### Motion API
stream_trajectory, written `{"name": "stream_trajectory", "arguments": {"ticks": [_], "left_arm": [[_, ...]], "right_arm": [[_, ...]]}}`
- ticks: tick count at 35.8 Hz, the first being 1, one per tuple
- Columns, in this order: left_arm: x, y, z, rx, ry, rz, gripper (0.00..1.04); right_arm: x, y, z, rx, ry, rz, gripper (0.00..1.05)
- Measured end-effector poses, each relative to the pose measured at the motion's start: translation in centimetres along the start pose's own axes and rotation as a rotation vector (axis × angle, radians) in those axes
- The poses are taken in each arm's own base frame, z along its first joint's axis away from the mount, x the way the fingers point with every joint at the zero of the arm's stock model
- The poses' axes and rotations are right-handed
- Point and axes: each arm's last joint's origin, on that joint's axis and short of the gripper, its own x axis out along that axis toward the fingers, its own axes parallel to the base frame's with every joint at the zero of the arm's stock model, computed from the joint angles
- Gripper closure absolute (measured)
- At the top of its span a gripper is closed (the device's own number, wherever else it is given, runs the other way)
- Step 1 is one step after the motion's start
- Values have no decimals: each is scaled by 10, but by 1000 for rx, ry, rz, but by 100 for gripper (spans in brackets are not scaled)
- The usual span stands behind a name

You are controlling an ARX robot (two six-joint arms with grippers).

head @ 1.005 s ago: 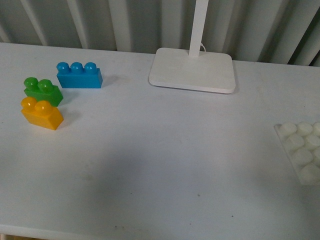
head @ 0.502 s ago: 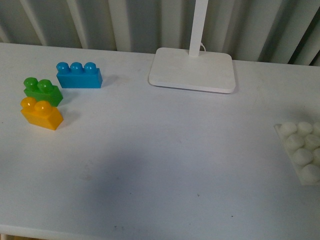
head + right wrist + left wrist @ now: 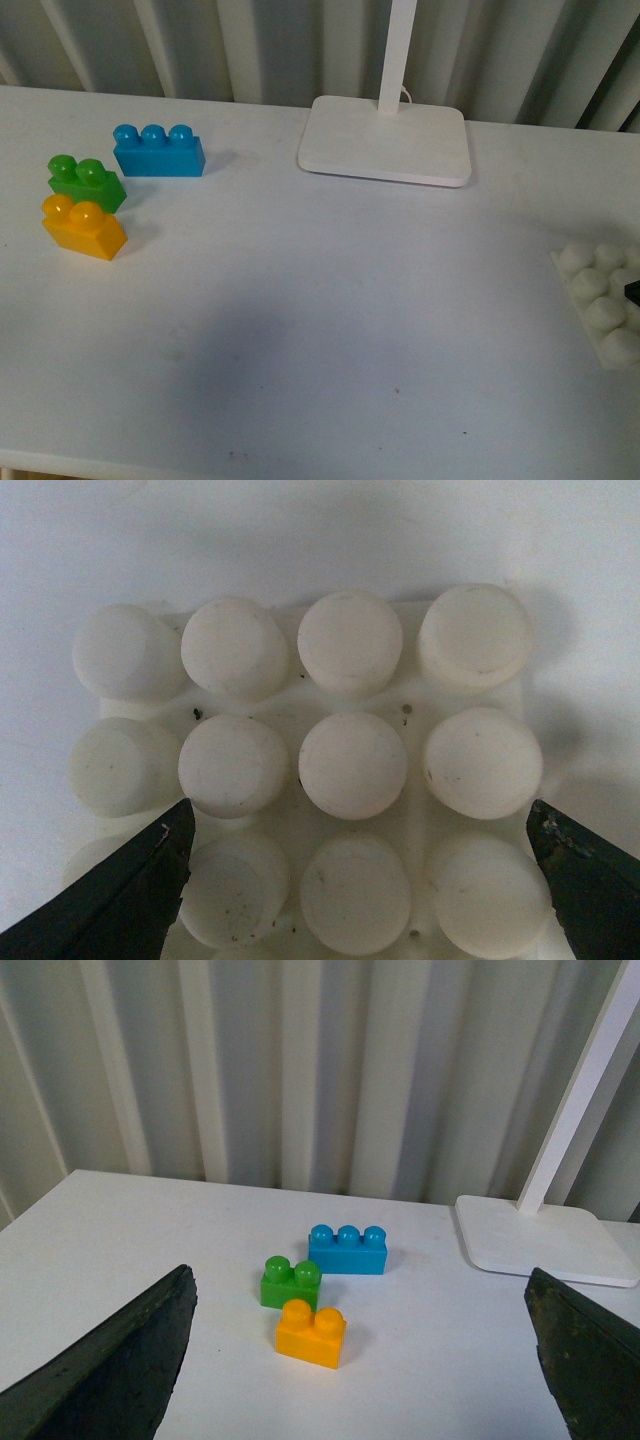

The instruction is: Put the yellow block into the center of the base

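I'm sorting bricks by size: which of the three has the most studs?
The blue brick, with three studs in a row; the green brick and the yellow block each have two.

yellow block beside green brick, blue brick

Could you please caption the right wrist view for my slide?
Right gripper, jaws open, poised over the white studded base.

White table bearing a lamp foot; left of it, blue brick, green brick, yellow block; right of it, base.
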Motion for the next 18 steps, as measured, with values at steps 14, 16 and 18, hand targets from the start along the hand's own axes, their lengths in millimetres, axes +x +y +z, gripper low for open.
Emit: {"name": "stream_trajectory", "arguments": {"ticks": [14,16,18], "left_arm": [[0,0,0,0,0,0,6],[0,0,0,0,0,0,6],[0,0,0,0,0,0,6]], "right_arm": [[10,46,7,-11,39,18,8],[12,61,8,-20,43,40,8],[14,74,10,-21,50,59,8]]}}
